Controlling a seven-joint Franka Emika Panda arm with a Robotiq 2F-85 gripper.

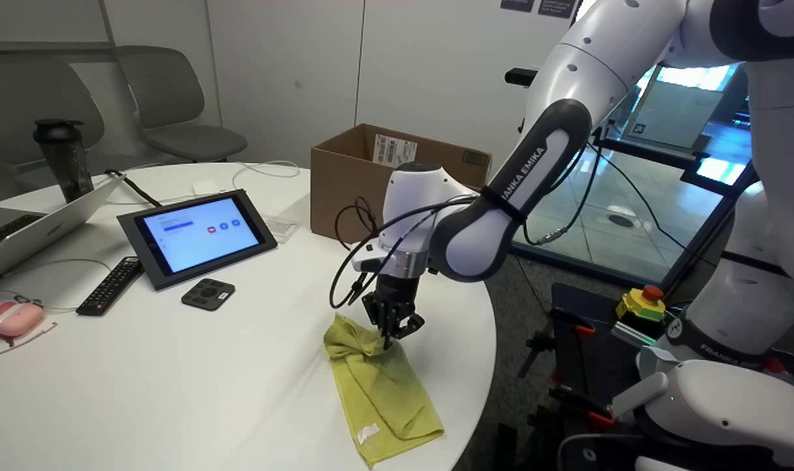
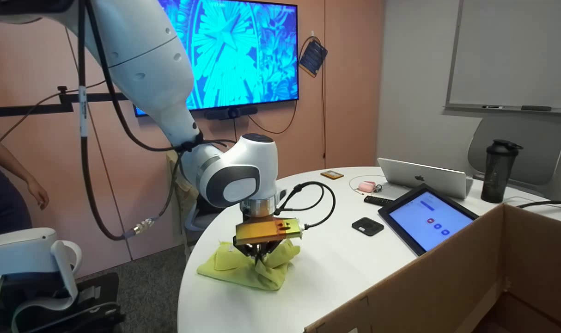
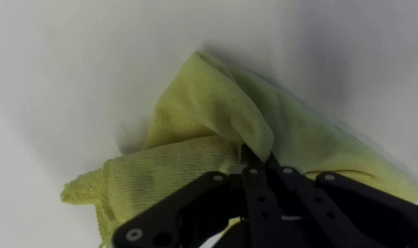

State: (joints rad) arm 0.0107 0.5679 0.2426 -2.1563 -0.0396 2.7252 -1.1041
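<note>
Standing open on the counter [image 1: 253, 373], a box [image 1: 342, 190] bears a label [image 1: 394, 150] inside; most of its bottom is hidden. What a dark bottle [image 2: 496, 173] holds cannot be made out. The cloth [image 1: 384, 392], yellow-green, rumpled, folded over itself, with a white tag [image 1: 367, 432], lies near the counter's edge, a fold pinched in the pincer [image 3: 259, 162].

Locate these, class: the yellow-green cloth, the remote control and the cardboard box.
Yellow-green cloth [image 1: 385, 392], in an exterior view: middle, spread part.
Remote control [image 1: 111, 286], in an exterior view: button face.
Cardboard box [image 1: 346, 188], in an exterior view: outer wall.
</note>
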